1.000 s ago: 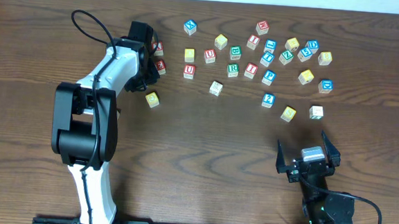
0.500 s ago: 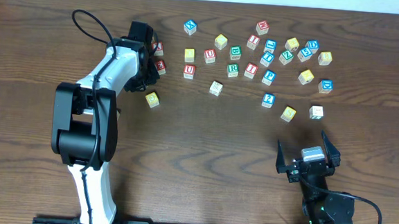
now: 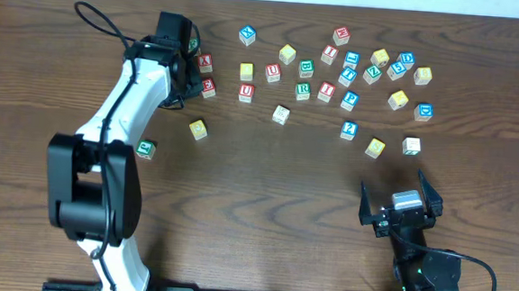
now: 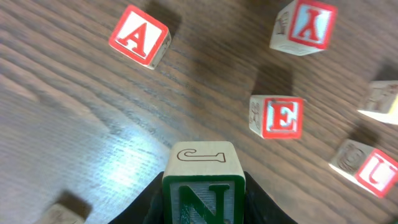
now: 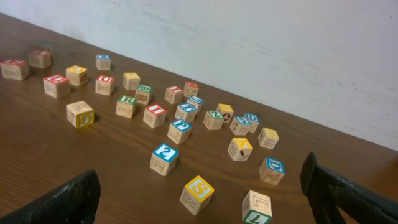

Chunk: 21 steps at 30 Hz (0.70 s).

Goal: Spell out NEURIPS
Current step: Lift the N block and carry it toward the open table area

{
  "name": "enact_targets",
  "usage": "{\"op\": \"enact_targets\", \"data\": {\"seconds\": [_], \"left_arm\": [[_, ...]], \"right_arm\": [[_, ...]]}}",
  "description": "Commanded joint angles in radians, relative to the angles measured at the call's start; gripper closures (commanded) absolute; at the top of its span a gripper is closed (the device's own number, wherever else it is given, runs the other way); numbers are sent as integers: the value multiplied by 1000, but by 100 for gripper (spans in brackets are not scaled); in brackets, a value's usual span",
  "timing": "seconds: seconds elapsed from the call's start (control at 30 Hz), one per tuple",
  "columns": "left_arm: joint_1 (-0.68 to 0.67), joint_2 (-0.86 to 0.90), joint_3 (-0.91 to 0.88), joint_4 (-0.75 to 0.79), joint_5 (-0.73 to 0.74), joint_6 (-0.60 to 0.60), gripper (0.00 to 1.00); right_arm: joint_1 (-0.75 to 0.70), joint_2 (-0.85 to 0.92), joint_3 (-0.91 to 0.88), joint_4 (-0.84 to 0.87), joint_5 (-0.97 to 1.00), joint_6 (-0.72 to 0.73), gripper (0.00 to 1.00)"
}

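Note:
My left gripper (image 3: pixel 181 68) (image 4: pixel 204 208) is shut on a green N block (image 4: pixel 202 171) and holds it over the table between the red A block (image 3: pixel 205 63) (image 4: pixel 138 36) and red E block (image 3: pixel 209 86) (image 4: pixel 278 116). The N block is hidden under the gripper in the overhead view. A red U block (image 3: pixel 246 92), green R (image 3: pixel 303 90), red I (image 3: pixel 326 91), blue P (image 3: pixel 350 100) and yellow S (image 3: pixel 375 147) (image 5: pixel 198 194) lie among the scattered blocks. My right gripper (image 3: pixel 400 208) is open and empty at the front right.
Several more letter blocks are scattered across the back of the table (image 3: pixel 265 209). A yellow block (image 3: pixel 197 129) and a green block (image 3: pixel 145 148) lie apart at the left. A pale wall stands behind the table in the right wrist view.
My left arm has swung left and its gripper has shifted slightly back and left. A green block that the arm covered now shows. The right arm has not moved.

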Motion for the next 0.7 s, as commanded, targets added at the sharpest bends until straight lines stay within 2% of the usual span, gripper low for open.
{"op": "enact_targets", "data": {"seconds": [0.0,0.1,0.23,0.43,0.67], "left_arm": [[-1,-68,21,-26,-4,74,70],[-1,-122,21,-79,4,144,70],[-4,-196,21,-152,97,238,72],[-35,-280,21,-251,100,271,72],[-108,-301,-8,-309,100,277,86]], "right_arm": [[-13,-5,-2,-4,8,14,1],[-13,-5,-2,-4,8,14,1],[-13,-5,-2,-4,8,14,1],[-13,-5,-2,-4,8,14,1],[-13,-5,-2,-4,8,14,1]]}}
